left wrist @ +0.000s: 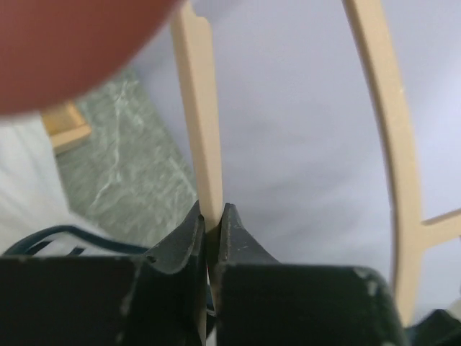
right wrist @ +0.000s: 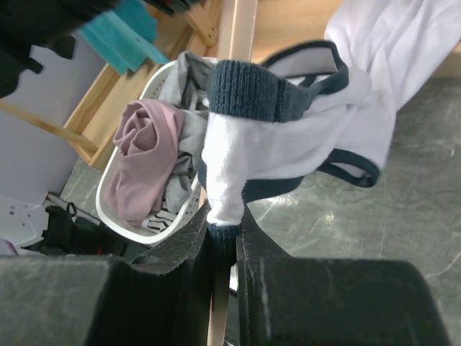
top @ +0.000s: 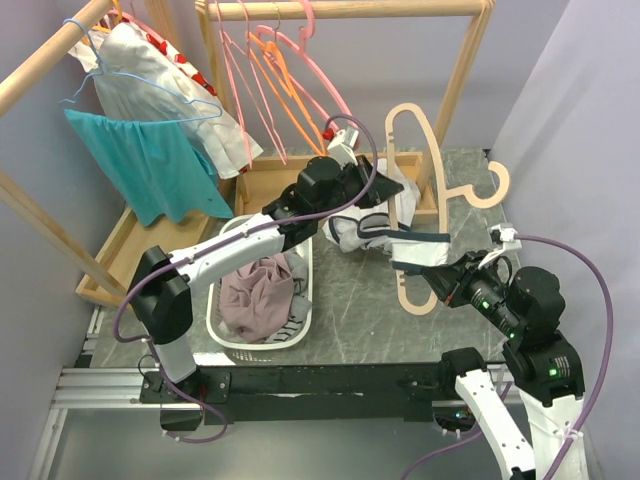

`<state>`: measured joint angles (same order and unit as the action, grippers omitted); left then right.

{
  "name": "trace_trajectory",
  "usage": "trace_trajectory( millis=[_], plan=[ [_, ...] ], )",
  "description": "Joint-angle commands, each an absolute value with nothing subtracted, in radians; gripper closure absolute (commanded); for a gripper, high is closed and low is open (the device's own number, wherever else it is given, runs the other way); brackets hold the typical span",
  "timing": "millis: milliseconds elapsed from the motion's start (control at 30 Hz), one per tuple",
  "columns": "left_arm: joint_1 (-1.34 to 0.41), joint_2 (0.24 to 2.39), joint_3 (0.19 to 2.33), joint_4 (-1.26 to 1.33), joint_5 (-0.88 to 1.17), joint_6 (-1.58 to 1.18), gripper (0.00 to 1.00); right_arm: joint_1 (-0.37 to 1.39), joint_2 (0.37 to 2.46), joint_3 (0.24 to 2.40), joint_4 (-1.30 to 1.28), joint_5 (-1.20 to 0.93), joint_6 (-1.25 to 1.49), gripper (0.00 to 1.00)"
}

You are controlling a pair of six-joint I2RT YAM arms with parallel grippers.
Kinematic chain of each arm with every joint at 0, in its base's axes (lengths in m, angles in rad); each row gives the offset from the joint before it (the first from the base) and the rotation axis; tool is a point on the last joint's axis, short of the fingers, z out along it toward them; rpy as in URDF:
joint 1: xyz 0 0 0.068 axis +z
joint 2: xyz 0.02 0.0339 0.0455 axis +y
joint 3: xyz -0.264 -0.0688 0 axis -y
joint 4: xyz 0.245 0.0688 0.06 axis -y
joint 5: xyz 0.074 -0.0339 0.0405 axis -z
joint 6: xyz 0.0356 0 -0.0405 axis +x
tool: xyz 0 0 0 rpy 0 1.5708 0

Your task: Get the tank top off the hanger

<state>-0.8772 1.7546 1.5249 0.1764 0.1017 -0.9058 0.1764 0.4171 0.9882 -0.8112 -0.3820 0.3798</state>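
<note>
Assessing progress: I judge the task part done at best; the tank top is not yet free of the wooden hanger.
Tank top position: white with navy trim, bunched about the middle of the hanger, above the counter and just right of the laundry basket.
Hanger position: off the wooden rack and held between the two arms. I cannot tell whether its lower end touches the counter.
Left end effector: fingers clamped tight on one thin wooden limb of the hanger, with no cloth between them that I can see.
Right end effector: fingers pinched on a navy ribbed edge of the tank top. A wooden limb of the hanger runs close behind, and I cannot tell whether the wood is caught in the pinch as well.
Done so far: both holds look secure, one on wood and one on cloth, which is the arrangement I would want for pulling the two apart.
Left to do: the navy band wraps round the wooden limb in the right wrist view, and a strap crosses the hanger arm in the top view. Both must slide off the end.
Risk noted: a strap may snag on the hanger's curved shoulder, so I would draw the cloth along the limb, not across it.
</note>
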Motion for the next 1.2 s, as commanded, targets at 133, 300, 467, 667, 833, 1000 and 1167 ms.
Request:
trace_trajectory(
  millis=[133,300,467,667,833,1000,1167],
  plan=[
    [-0.890,1.738,1.499,0.140,0.193,-0.787,0.99,0.175,0.428,1.020,-0.684,-0.361,0.328,0.82],
    [-0.890,1.744,1.502,0.132,0.192,-0.785,0.99,0.176,0.420,1.040,-0.676,-0.333,0.337,0.71],
    [-0.890,1.741,1.482,0.138,0.189,-0.787,0.99,0.175,0.407,1.057,-0.670,-0.292,0.356,0.66],
    [-0.890,1.729,1.470,0.143,0.183,-0.785,0.99,0.175,0.411,1.063,-0.667,-0.297,0.364,0.70],
    [-0.890,1.729,1.468,0.152,0.187,-0.788,0.99,0.178,0.437,1.045,-0.658,-0.365,0.371,1.00],
    [-0.890,1.715,1.457,0.172,0.201,-0.772,0.99,0.175,0.446,1.032,-0.673,-0.328,0.377,0.86],
    [-0.890,1.677,1.430,0.250,0.212,-0.742,0.99,0.175,0.560,1.003,-0.761,-0.298,0.396,0.57]
  ],
)
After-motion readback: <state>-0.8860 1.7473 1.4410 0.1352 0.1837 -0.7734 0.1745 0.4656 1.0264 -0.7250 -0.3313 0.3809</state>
